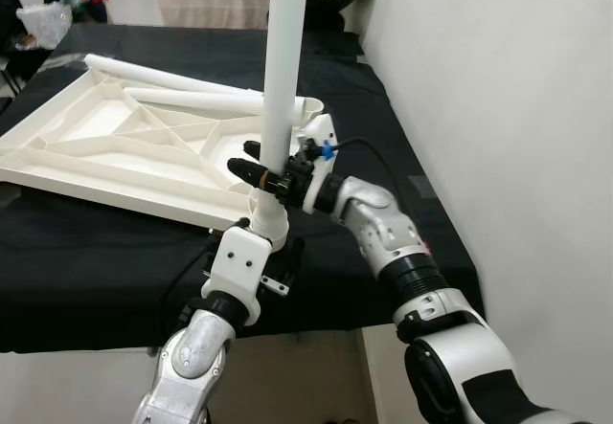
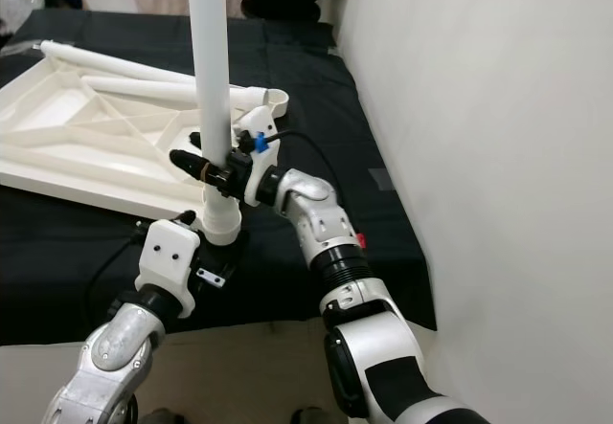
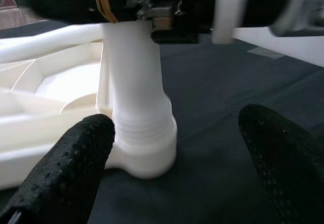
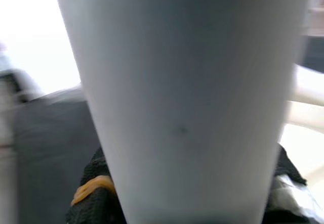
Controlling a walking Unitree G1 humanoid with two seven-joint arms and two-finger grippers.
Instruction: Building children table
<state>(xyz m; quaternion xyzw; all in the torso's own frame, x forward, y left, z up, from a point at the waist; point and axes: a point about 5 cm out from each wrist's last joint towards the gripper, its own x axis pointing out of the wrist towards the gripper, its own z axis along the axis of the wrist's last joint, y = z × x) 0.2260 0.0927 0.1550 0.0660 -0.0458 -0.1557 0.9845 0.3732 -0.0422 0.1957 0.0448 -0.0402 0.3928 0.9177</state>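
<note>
The table leg, a long white tube, is standing pretty much straight up at the near right corner of the upside-down white tabletop, its threaded bottom end sitting in the round corner socket. So its long axis runs vertical, and whatever comes next is basically turning or pressing along that axis. The right gripper is clamped around the leg just above the socket, coming in from the robot's right side. The left gripper sits lower, right in front of the socket, with its fingers spread wide on either side of the leg base and not touching it as far as I can see. Both arms are close in, but the right one is the one actually holding. Two more legs lie flat across the far side of the tabletop. Room is kinda tight: the white wall is near on the right, and the corner sits near the front edge of the black-covered surface, so the right elbow doesn't have much swing.
</note>
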